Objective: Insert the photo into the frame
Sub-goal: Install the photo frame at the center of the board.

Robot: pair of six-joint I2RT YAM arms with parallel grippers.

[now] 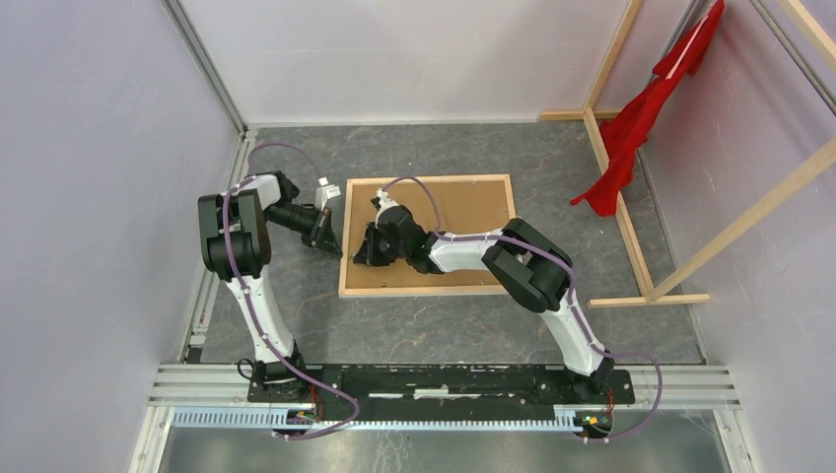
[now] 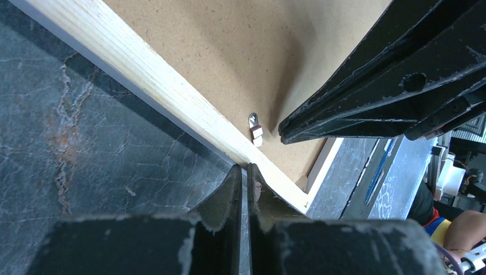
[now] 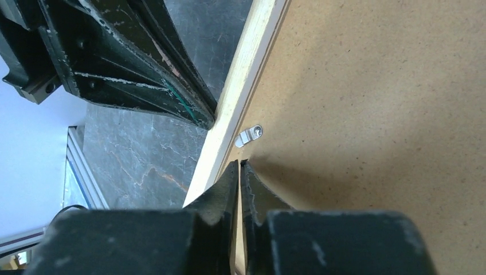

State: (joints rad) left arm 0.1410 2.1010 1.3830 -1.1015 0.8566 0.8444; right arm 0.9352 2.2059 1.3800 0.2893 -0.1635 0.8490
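Frame (image 1: 424, 292) lies back-up in the middle of the table (image 1: 444, 335), brown backing board (image 1: 473, 212) inside. My left pincer (image 1: 333, 246), closed and empty, touches its left rail; my right pincer (image 1: 360, 258), likewise closed, sits just inside that rail.

You see bare pale wood with visible grain on the frame (image 2: 155, 86), matt speckled brown fibreboard on the backing board (image 2: 240, 51), and shiny metal on its clip (image 2: 255, 129). The tabletop (image 2: 86, 143) looks like dark veined stone. The left claw (image 2: 245, 172) and right claw (image 3: 239, 166) are scuffed black plastic.
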